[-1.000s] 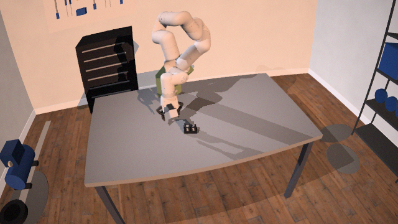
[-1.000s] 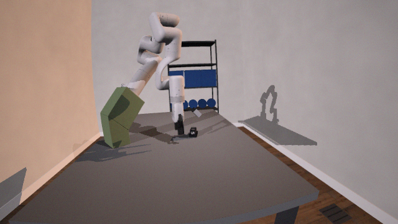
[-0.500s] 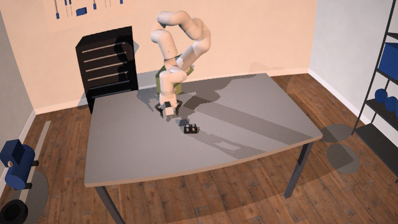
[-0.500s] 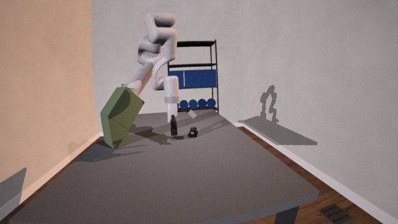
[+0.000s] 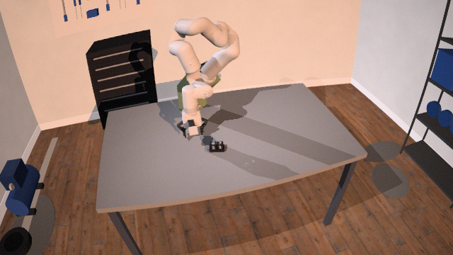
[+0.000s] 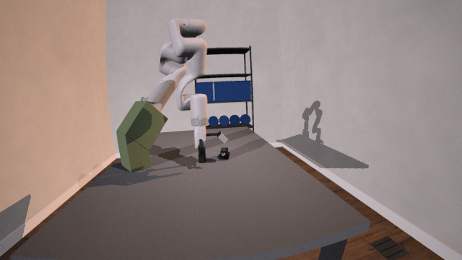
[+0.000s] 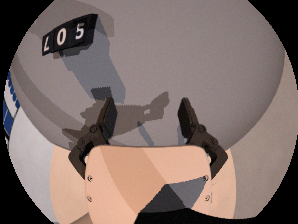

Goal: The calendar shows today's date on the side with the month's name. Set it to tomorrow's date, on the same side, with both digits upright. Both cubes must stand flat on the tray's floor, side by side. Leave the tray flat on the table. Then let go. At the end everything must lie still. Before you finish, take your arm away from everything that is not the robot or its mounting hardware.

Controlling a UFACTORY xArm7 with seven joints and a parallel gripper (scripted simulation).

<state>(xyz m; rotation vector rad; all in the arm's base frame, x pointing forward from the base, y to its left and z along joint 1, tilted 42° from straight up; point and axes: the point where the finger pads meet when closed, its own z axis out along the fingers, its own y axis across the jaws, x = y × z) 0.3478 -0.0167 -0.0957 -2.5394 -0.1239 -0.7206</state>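
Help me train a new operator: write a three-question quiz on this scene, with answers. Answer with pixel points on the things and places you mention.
1. True or false: the gripper (image 5: 193,135) (image 6: 202,161) (image 7: 147,105) is closed around the calendar (image 5: 216,146) (image 6: 224,153) (image 7: 70,35).
2. What color is the pedestal (image 5: 180,100) (image 6: 138,159) under the arm? (a) red (b) green (c) yellow
3. Fill in: in the wrist view, the calendar appears toward the upper ____ of the picture.
Key: 1 false; 2 b; 3 left.
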